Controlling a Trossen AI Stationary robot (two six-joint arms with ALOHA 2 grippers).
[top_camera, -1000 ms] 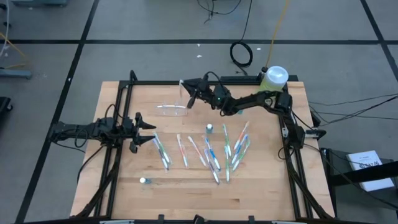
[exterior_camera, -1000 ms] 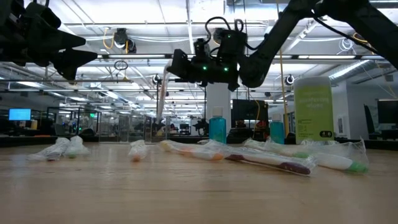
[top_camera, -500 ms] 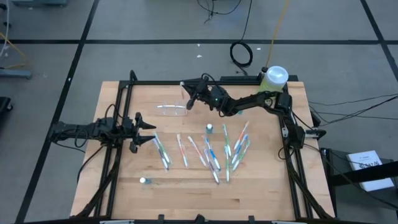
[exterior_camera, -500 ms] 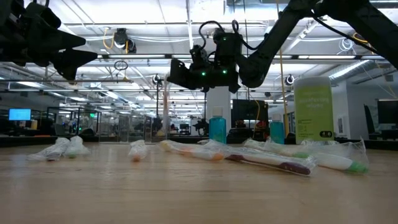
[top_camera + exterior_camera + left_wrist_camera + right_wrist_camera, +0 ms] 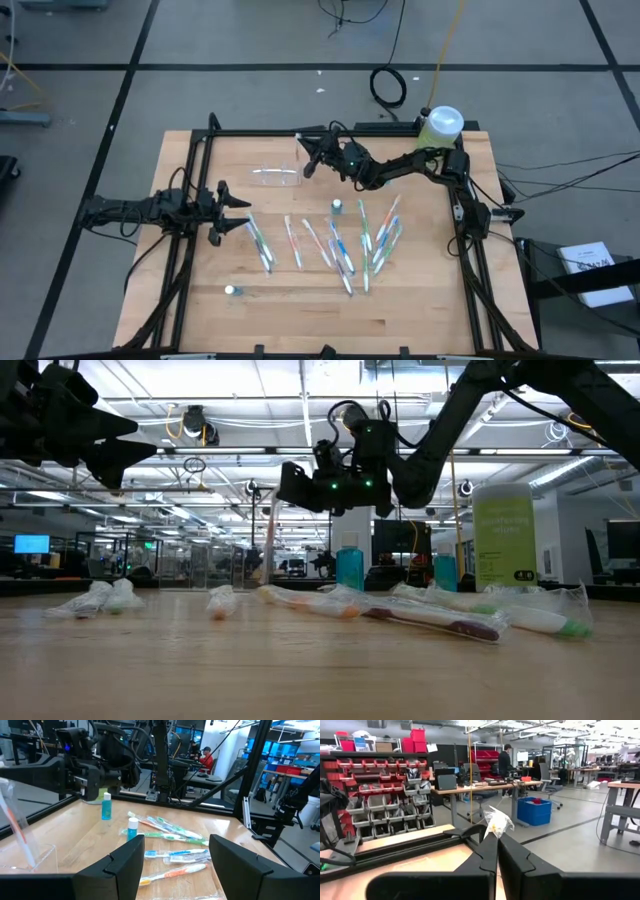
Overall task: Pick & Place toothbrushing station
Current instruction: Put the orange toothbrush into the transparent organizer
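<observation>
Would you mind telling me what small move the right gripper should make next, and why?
Probably lower it slowly: the right gripper, shut on a wrapped toothbrush hanging upright, hovers by the clear plastic toothbrushing station, the brush's lower end apparently already inside.

This is a robotics lab set up in a large open workshop hall. A wooden table (image 5: 420, 310) stands on a grey floor marked with black tape, with cables trailing across it. Behind it run shelves of red and grey parts bins (image 5: 385, 780), workbenches with monitors (image 5: 447, 781), a blue crate (image 5: 534, 811), and people seated or standing at desks (image 5: 204, 757) under rows of ceiling lights.
</observation>
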